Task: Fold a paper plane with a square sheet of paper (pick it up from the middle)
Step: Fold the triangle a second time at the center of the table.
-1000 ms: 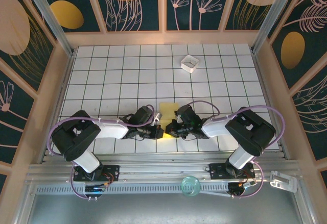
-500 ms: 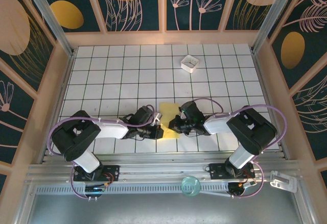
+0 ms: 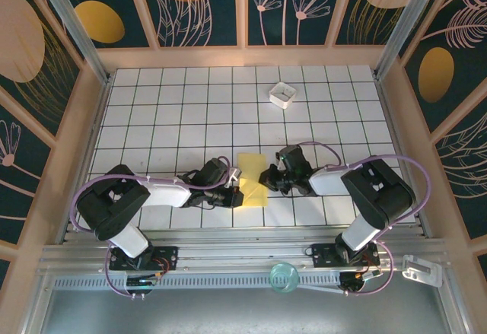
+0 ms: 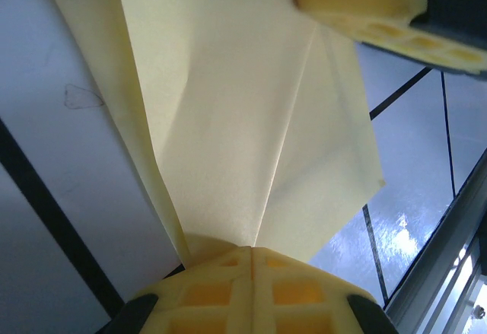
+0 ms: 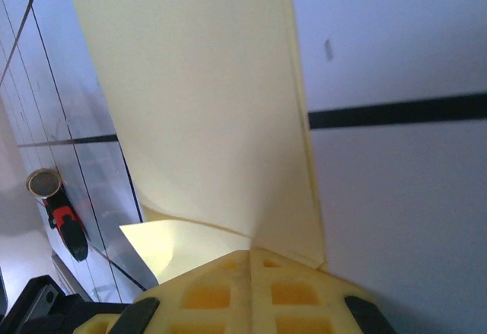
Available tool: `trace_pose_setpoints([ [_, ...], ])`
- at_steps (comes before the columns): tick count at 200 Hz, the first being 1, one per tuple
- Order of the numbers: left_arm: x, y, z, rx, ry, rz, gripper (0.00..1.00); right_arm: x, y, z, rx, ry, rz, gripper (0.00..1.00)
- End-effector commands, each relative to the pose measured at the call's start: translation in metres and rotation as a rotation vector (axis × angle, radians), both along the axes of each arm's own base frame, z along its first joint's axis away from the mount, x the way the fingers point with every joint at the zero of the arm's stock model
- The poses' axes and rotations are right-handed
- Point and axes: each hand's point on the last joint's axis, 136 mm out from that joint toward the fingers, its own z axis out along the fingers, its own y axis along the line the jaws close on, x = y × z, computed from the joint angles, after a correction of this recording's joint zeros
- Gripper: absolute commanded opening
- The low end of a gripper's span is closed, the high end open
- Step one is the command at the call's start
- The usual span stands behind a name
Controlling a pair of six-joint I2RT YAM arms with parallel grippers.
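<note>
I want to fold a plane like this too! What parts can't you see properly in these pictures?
- Top view: the side edges of the thin yellow folded paper sheet lie under the left gripper and right gripper, only the left one pinching it.
- Left wrist view: the paper's far end is cut off by the picture's top edge.
- Top view: the small white square box is too small to tell what's inside.

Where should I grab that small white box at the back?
Come straight down and pinch two opposite walls of the small white box. It sits flat, looks shallow and open-topped, and is turned diagonally, so probably rotate to match.
</note>
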Motion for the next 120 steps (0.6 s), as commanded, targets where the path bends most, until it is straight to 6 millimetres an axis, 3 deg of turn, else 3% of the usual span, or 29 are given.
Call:
trace_pose_setpoints([
  [1,-0.036,0.097,-0.081,0.449,0.119,0.073,0.00,0.004,-0.042,-0.029,-0.162,0.018,-0.089,0.00],
  [38,-0.030,0.086,-0.074,0.408,0.117,0.077,0.00,0.026,-0.065,-0.025,-0.164,-0.012,-0.134,0.00],
  [67,0.001,0.044,-0.032,0.234,0.024,0.102,0.00,0.044,-0.060,0.009,-0.123,-0.126,-0.094,0.01],
  [82,0.019,0.021,-0.006,0.127,-0.023,0.124,0.07,0.044,-0.056,0.028,-0.119,-0.188,-0.062,0.02],
  [98,0.037,0.001,0.026,0.023,-0.074,0.152,0.22,0.036,-0.056,0.040,-0.122,-0.226,-0.048,0.05],
  [120,0.058,-0.010,0.063,-0.079,-0.162,0.219,0.33,0.017,-0.052,0.047,-0.127,-0.250,-0.017,0.10],
])
